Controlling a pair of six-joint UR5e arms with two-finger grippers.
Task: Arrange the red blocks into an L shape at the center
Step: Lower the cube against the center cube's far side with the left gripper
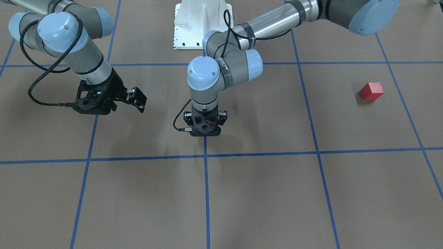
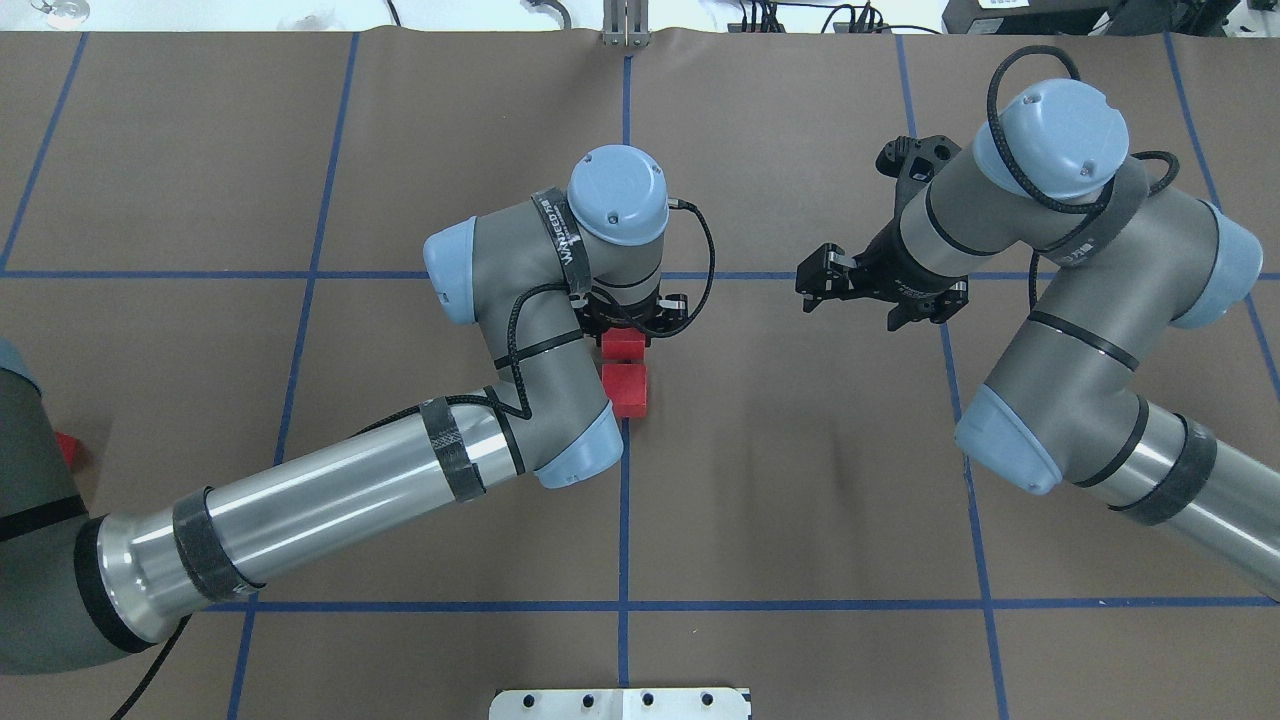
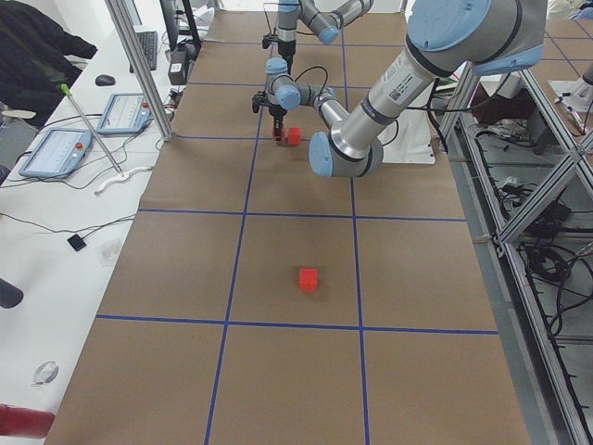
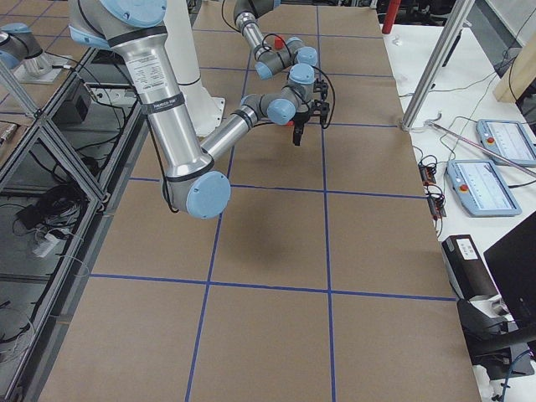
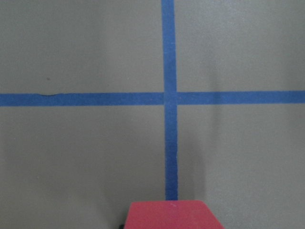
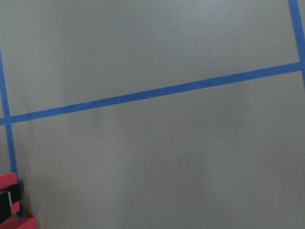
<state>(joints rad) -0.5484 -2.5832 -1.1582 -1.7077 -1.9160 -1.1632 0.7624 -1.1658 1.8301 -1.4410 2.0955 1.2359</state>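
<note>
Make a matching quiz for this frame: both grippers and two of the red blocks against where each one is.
Things:
1. left gripper
2. right gripper
3. lone red block
4. uncovered center red block

Places:
A. far out on the robot's left, alone inside a grid cell
B. down over a red block on the middle tape line
C. above bare brown surface on the robot's right, holding nothing
D. on the middle tape line, next to the block under a gripper

Pairs: 1-B, 2-C, 3-A, 4-D

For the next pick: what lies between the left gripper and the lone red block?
Bare brown surface and one blue tape line, per front-facing view.
</note>
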